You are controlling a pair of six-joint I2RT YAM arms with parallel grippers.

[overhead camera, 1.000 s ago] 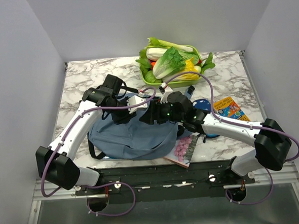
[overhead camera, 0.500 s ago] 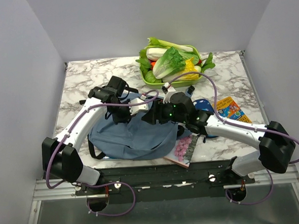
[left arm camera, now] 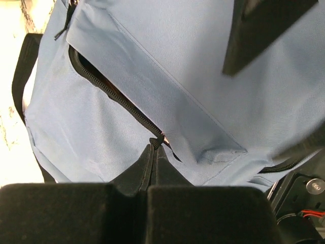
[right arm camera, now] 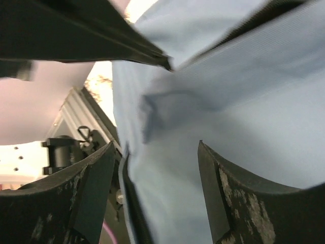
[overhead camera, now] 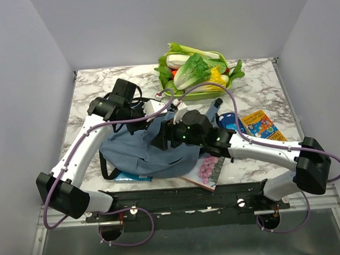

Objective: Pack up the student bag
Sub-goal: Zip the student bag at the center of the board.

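The student bag point(overhead camera: 138, 153), soft grey-blue fabric with a black strap at its left, lies near the table's front edge. In the left wrist view the bag point(left arm camera: 203, 96) fills the frame, its pocket zip point(left arm camera: 114, 96) partly open. My left gripper point(left arm camera: 147, 189) is shut on the black zip tab point(left arm camera: 155, 161) at the zip's end. Seen from above, the left gripper point(overhead camera: 155, 118) holds the bag's far edge raised. My right gripper point(right arm camera: 155, 168) stands open, its fingers point(right arm camera: 96, 185) on either side of a hanging fold of the bag point(right arm camera: 244, 101). From above, the right gripper point(overhead camera: 160, 141) is over the bag's middle.
A green basket of vegetables point(overhead camera: 196, 72) stands at the back. A colourful book point(overhead camera: 263, 125) and a small blue pencil case point(overhead camera: 228, 121) lie to the right. A flower-print book point(overhead camera: 209, 169) and a blue item point(overhead camera: 130, 177) poke out from under the bag's front.
My left gripper has shut on the zip tab and pulled the bag's far edge up. The right gripper moved left over the bag. A blue item now shows under the bag's front left.
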